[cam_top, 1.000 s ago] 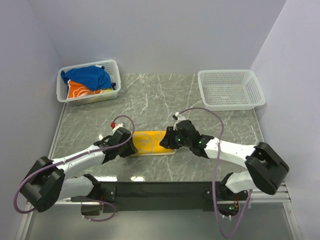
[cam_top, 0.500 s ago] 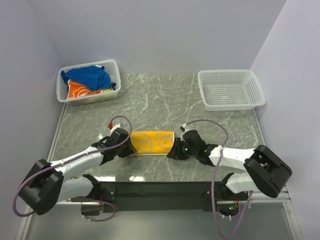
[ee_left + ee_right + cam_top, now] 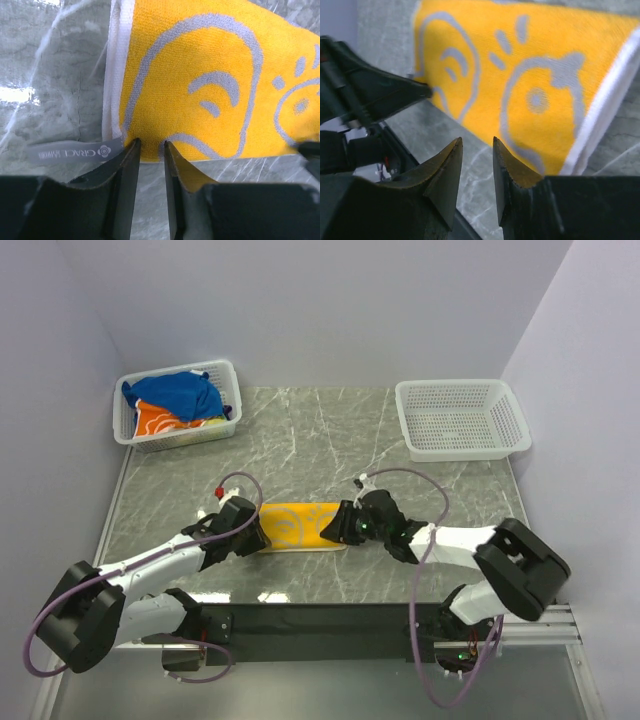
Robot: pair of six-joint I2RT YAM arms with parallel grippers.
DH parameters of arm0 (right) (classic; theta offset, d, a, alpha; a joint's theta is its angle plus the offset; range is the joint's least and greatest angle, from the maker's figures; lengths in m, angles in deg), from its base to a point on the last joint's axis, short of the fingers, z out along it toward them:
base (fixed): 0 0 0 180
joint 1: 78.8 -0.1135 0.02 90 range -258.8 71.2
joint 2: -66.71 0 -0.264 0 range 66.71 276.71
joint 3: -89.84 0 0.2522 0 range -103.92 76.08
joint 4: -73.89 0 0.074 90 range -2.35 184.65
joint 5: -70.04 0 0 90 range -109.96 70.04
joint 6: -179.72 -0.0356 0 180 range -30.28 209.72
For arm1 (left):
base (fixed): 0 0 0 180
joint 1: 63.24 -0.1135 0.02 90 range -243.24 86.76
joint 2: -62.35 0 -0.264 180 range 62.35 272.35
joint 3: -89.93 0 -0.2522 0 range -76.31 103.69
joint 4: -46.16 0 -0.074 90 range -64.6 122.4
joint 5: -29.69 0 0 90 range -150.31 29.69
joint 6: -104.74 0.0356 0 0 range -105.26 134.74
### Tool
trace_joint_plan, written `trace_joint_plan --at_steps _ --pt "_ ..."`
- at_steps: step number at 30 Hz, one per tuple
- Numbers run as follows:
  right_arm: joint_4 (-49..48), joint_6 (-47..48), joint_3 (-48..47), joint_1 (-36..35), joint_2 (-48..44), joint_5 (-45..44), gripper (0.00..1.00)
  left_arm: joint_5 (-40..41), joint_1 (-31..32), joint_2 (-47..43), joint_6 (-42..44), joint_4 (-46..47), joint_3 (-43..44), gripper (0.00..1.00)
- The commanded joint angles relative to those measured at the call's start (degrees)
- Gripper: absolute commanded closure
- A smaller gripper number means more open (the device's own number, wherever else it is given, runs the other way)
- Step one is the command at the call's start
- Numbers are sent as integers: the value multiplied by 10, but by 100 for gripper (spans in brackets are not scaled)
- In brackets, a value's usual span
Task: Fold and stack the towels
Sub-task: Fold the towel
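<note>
While the yellow towel (image 3: pixel 297 525) is flanked on the table (image 3: pixel 330 440) by the left claw (image 3: pixel 150 145) and right claw (image 3: pixel 477 142), both slightly parted, a blue towel (image 3: pixel 180 392) and orange towel (image 3: pixel 157 420) are held in the left basket (image 3: pixel 200 432).

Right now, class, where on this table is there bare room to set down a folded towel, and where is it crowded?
Free: the marble table between the left basket and the right basket, down to the yellow towel. Crowded: the near edge, where left gripper and right gripper flank that towel.
</note>
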Motion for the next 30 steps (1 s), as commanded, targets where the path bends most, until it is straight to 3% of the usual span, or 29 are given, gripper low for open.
trace_joint_plan --at_steps 1,9,19,25,30 --pt "-65 -52 36 18 48 21 62 -4 -5 8 -7 10 -16 68" --pt "-177 -110 166 83 64 80 62 -16 -44 -23 -19 17 -51 72" --pt "-62 -26 55 88 -50 52 62 -33 -48 -31 -1 10 -36 68" --pt "-111 -27 -15 98 37 43 63 -30 -48 -32 1 10 -39 68" --pt "-224 -77 5 127 165 41 63 -20 -51 -37 -11 10 -57 69"
